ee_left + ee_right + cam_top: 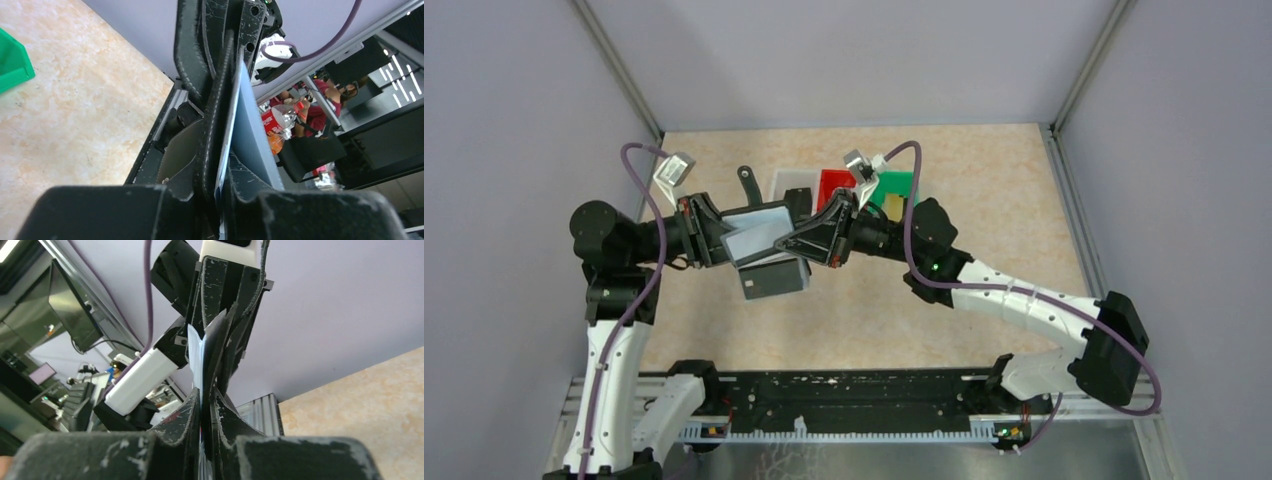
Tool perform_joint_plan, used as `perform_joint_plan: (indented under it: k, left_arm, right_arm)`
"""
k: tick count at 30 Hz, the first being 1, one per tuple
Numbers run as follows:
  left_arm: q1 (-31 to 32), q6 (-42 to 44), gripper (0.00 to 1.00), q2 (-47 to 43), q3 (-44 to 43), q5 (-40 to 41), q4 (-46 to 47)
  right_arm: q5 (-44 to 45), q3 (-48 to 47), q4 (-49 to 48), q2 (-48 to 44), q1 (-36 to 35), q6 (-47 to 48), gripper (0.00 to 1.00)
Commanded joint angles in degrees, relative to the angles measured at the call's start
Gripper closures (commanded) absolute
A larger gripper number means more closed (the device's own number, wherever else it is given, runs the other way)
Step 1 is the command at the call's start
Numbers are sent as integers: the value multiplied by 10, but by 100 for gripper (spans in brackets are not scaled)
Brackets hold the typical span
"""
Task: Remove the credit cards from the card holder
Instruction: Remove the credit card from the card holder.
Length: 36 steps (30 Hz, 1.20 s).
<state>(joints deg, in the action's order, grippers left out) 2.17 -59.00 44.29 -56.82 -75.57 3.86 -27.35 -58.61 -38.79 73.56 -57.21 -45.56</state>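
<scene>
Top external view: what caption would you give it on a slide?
Above the table, the left claw grips an open black wallet while the right claw pinches its flap.

Receiving bright, even light from overhead in the top external view, throwing only faint, soft shadows under the arms (1014, 296) onto the table (1004, 180). Softening slightly at the nearest black parts in both wrist views. Overexposing a ceiling lamp (9, 247) in the right wrist view's corner.

White arm links (1014, 300), black joints (1114, 345); purple cables (639, 147) along both arms; green light (936, 266) on right arm.
</scene>
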Motion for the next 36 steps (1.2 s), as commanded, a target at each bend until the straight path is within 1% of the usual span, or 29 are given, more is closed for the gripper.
perform_joint_plan:
  k: [1, 2, 4, 6, 8, 12, 15, 18, 19, 22, 24, 26, 31, 36]
  left_arm:
    - [2, 46, 77, 0, -14, 58, -66]
    - [2, 78, 70, 1, -24, 79, -102]
    - [2, 154, 46, 1, -49, 127, -167]
    - [2, 222, 39, 0, -73, 173, -205]
    - [2, 275, 31, 0, -95, 201, -223]
    - [2, 325, 22, 4, -131, 191, -227]
    - [2, 346, 20, 7, -150, 167, -221]
    - [2, 351, 20, 15, -159, 143, -212]
    - [2, 349, 21, 18, -162, 122, -207]
    - [2, 306, 24, 35, -160, 39, -167]
    - [2, 269, 26, 42, -147, -1, -141]
    - [2, 256, 26, 36, -127, -26, -124]
    - [2, 260, 24, 1, -74, -32, -135]
    - [2, 267, 22, -29, -50, -24, -151]
  right_arm:
    - [-16, -14, -47, -4, -4, -23, 96]
    - [-18, -14, -46, -6, -4, -25, 98]
    - [-21, -11, -38, -10, -4, -26, 100]
    - [-26, -6, -26, -16, -4, -24, 100]
    - [-32, 1, -10, -24, -3, -21, 100]
    - [-49, 7, 32, -40, -2, -1, 100]
    - [-72, 10, 46, -49, 1, 6, 100]
    - [-97, 9, 57, -56, 7, 10, 100]
    - [-103, 8, 62, -58, 9, 12, 100]
    - [-115, 2, 83, -65, 17, 20, 100]
    - [-118, -1, 90, -69, 24, 22, 100]
    - [-125, -6, 93, -71, 29, 21, 100]
    - [-144, -43, 122, -59, 35, 34, 100]
    - [-150, -66, 136, -49, 40, 44, 100]
